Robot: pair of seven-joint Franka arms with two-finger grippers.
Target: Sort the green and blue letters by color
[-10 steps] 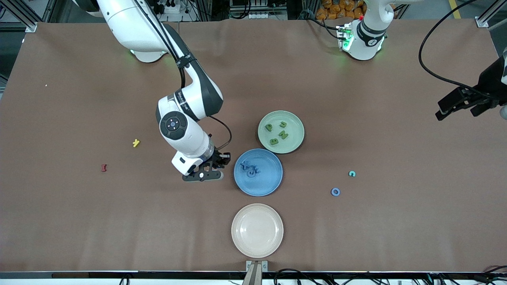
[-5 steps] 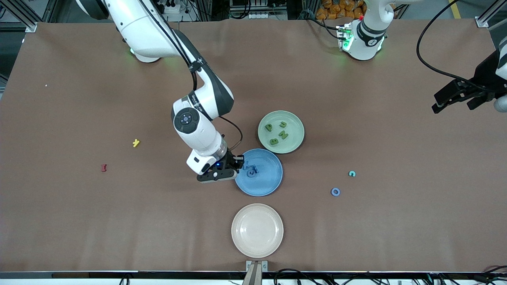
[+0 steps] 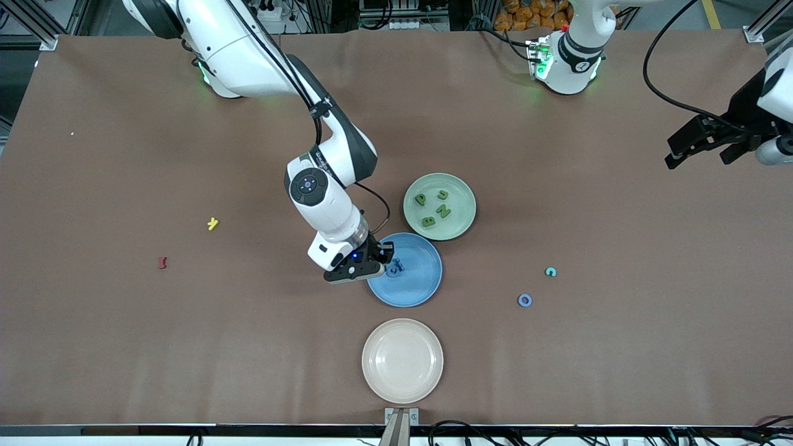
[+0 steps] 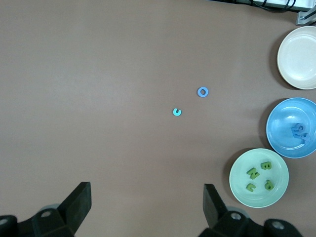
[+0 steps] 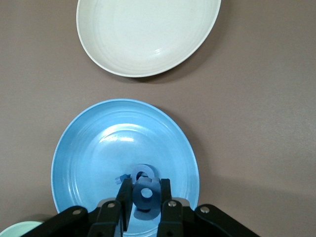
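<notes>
My right gripper (image 3: 379,259) (image 5: 146,192) is over the blue plate (image 3: 416,290) (image 5: 98,148), at its edge toward the right arm's end. It is shut on a periwinkle-blue letter (image 5: 146,196) with a round hole. More blue letters (image 3: 396,267) (image 5: 142,171) lie in that plate just past the fingertips. Lime-green letters (image 3: 435,207) (image 4: 260,176) lie in the green plate (image 3: 463,217) (image 4: 242,187). A blue ring-shaped letter (image 3: 525,300) (image 4: 202,92) rests on the bare table. My left gripper (image 3: 697,158) (image 4: 147,190) hangs open and empty, high at the left arm's end.
An empty cream plate (image 3: 403,360) (image 5: 148,34) sits nearest the front camera. A small teal C (image 3: 550,271) (image 4: 177,112) lies close to the blue ring. A yellow letter (image 3: 212,223) and a dark red one (image 3: 162,262) lie toward the right arm's end.
The right arm has carried the blue letter from beside the blue plate to over its edge. The left gripper has drifted back toward the robots' side, still open.
</notes>
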